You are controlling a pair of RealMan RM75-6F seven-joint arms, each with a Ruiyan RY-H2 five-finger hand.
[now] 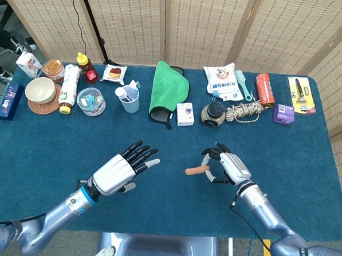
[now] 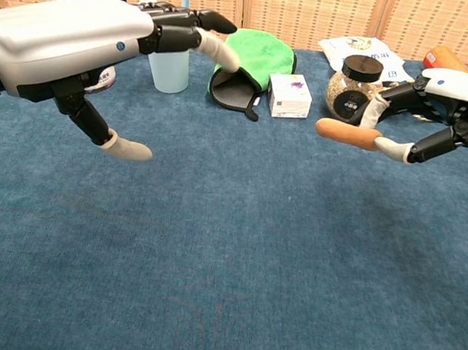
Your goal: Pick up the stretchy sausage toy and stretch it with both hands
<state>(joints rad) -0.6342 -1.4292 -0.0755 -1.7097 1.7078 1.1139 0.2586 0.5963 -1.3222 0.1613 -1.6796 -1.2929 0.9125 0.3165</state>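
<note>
The stretchy sausage toy (image 1: pixel 196 170) is held above the blue table (image 1: pixel 307 164) by the right robot hand (image 1: pixel 226 166), pinched at its right end between the thumb and the other fingers, so that its free end is pointed toward the left robot hand (image 1: pixel 118 169). In the chest view the toy (image 2: pixel 349 133) is seen lying roughly level, clear of the cloth, with a pale fingertip (image 2: pixel 396 149) pressed under it. The left robot hand (image 2: pixel 72 34) is held open above the table, its fingers spread and stretched toward the toy and its thumb lowered; nothing is gripped by it, and it is kept well apart from the toy's free end. Along the far edge of the table a green cloth (image 1: pixel 169 86), a small white box (image 1: pixel 185 114), a dark-lidded jar (image 1: pixel 213 113), a pale blue cup (image 1: pixel 129 99) and a coil of rope (image 1: pixel 244 112) are set out in a row.
</note>
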